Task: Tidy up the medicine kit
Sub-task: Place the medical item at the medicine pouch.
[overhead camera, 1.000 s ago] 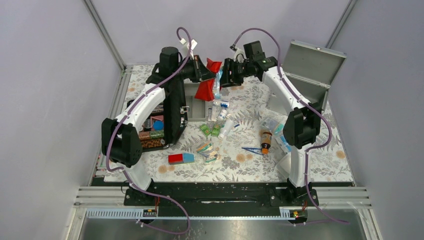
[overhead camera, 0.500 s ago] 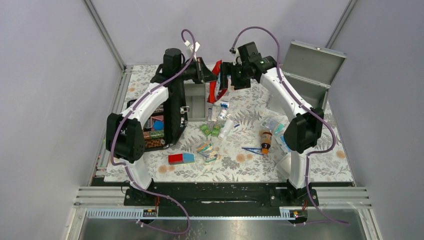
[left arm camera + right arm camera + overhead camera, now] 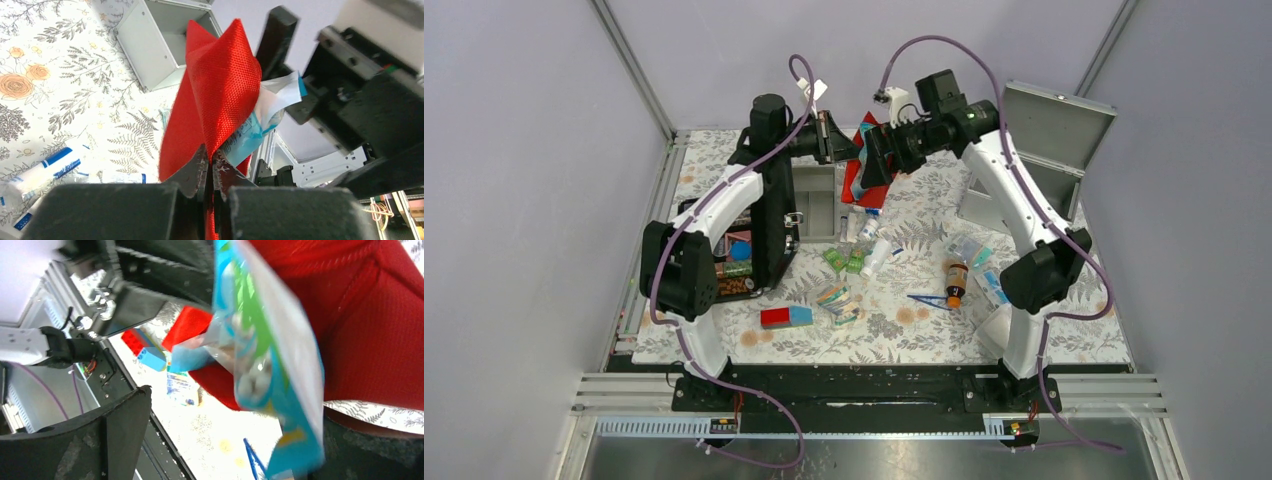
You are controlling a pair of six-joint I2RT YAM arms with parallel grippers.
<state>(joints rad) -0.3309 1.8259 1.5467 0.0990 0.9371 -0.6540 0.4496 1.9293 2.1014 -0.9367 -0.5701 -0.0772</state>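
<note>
Right end effector (image 3: 871, 160) has spread; left end effector (image 3: 210, 172) pinches red pouch (image 3: 222, 85); grey medicine kit (image 3: 1049, 125) stands open.

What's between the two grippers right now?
A red pouch, pinched by the left gripper, and a blue-green packet beside it, inside the open right gripper; both wrist views show this.

One medicine kit (image 3: 1054, 122) — one pouch (image 3: 220, 85) (red).

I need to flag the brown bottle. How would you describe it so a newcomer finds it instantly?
Start on the floral tablecloth, on the right arm's side. Just left of that arm's elbow lies the brown bottle. Only it is amber with an orange cap.
</note>
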